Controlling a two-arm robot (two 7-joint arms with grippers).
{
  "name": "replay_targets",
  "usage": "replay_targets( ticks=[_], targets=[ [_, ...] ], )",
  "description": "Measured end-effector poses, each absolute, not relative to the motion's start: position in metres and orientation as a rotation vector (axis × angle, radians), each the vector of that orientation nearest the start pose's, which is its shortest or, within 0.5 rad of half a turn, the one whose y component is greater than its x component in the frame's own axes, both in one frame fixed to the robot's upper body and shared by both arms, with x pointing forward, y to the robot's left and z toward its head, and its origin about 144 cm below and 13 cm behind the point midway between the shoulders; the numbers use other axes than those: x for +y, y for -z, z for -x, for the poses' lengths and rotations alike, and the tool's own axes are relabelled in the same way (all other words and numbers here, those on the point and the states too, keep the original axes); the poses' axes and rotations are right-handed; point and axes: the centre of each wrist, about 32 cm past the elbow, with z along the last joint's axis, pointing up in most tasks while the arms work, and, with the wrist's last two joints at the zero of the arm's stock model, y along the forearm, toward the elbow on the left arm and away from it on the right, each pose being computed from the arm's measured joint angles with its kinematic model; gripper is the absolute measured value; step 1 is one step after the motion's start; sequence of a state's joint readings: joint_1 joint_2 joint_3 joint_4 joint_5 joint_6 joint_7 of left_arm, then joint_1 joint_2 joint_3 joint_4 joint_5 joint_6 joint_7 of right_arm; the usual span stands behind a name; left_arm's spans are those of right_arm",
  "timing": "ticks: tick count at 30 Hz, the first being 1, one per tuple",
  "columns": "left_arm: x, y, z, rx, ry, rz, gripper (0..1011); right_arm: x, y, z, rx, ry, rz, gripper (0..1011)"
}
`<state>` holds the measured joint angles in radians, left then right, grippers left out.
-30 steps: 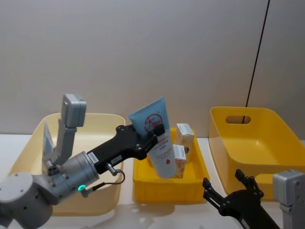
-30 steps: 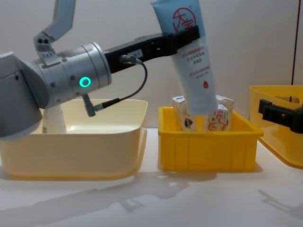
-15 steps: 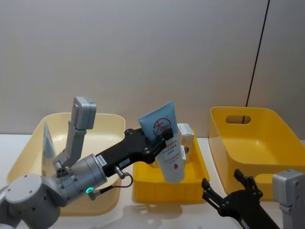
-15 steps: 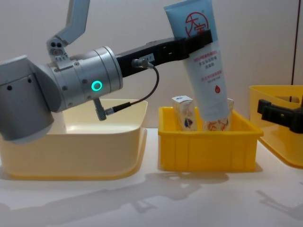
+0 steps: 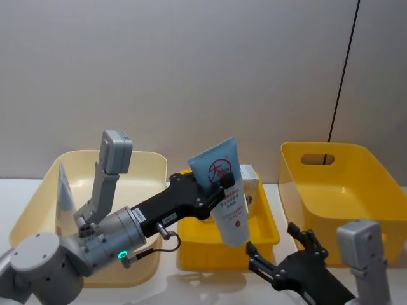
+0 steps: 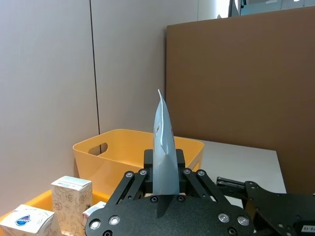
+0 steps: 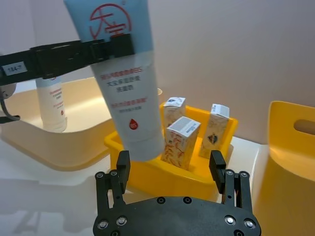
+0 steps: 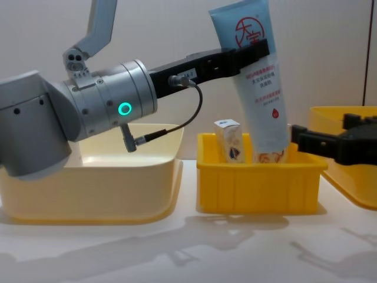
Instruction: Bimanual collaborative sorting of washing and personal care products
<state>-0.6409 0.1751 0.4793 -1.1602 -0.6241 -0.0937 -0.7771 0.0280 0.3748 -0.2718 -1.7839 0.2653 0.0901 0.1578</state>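
Left gripper (image 5: 222, 181) is clamping a tall light-blue plastic squeeze tube (image 5: 231, 213) above the small yellow bin (image 5: 203, 254); right gripper (image 7: 170, 158) is hovering wide open beside it, likely needing to close on its lower end for handover.

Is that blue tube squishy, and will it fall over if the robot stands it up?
Probably a bit squishy: the tube thins to a flat crimped end, though it looks unbent in the left gripper. Tall and narrow, it would likely tip if bumped. Its smooth plastic might slip from a loose grip.
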Motion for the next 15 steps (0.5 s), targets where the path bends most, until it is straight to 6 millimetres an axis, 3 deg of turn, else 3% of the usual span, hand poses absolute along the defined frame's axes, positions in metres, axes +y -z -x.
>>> replay_targets(
  ticks=[15],
  targets=[
    [0.165,-1.245,-0.608,-0.057,-0.430,0.290,227,-0.203,-1.211,-0.467,-0.181,1.089,0.109,1001]
  ],
)
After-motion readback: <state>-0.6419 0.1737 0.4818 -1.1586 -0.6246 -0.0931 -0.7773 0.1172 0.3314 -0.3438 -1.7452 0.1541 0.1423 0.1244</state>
